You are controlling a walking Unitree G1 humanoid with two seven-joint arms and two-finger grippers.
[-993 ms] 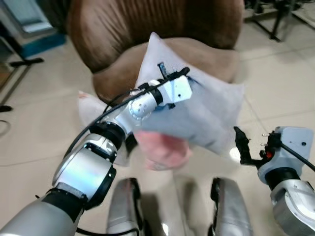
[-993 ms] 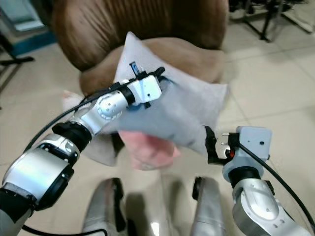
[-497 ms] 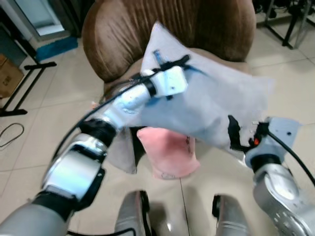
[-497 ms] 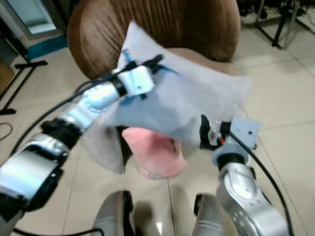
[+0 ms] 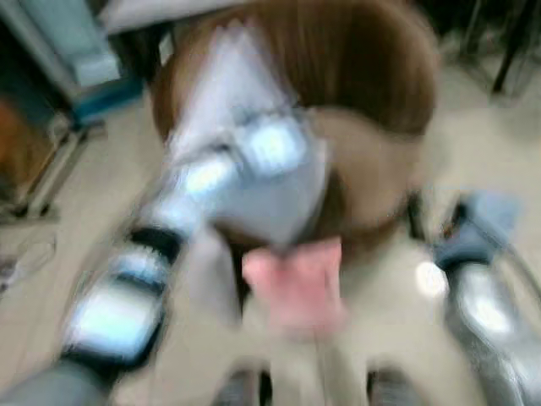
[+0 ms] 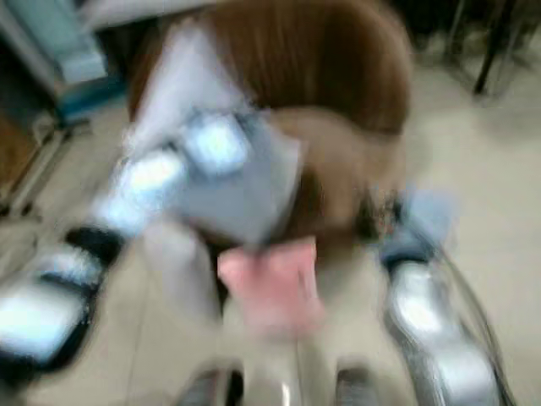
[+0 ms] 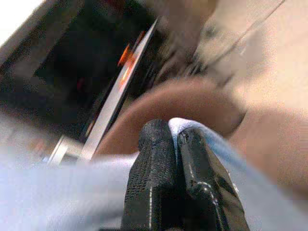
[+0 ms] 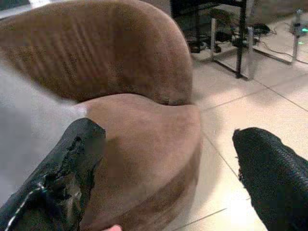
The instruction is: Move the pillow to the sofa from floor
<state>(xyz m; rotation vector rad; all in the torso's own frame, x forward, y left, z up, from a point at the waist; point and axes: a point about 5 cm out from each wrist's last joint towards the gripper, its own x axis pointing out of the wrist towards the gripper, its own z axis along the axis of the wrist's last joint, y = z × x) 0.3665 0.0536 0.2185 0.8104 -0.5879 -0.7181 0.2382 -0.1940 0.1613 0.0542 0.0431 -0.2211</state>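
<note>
Both eye views are heavily blurred. The pale grey pillow (image 5: 254,169) hangs in the air in front of the brown sofa (image 5: 372,85), over the left part of its seat (image 8: 144,130). My left gripper (image 7: 175,144) is shut on an edge of the pillow's fabric, with both black fingers (image 7: 154,163) pressed together on it. In the left eye view that gripper (image 5: 275,144) sits high on the pillow. My right gripper (image 8: 166,139) is open, its fingers wide apart and facing the sofa seat, apart from the pillow. It stands at the right (image 5: 423,224).
A pink cushion (image 5: 296,283) lies on the tiled floor at the sofa's foot, with a grey cushion (image 5: 207,271) beside it. Metal stand legs (image 8: 240,43) rise behind the sofa on the right. A blue object (image 5: 93,76) and a dark stand are at the left.
The picture has become blurred and shifted, so the camera is moving. The pillow has swung left with my left gripper, away from the right gripper that stood at its lower right corner.
</note>
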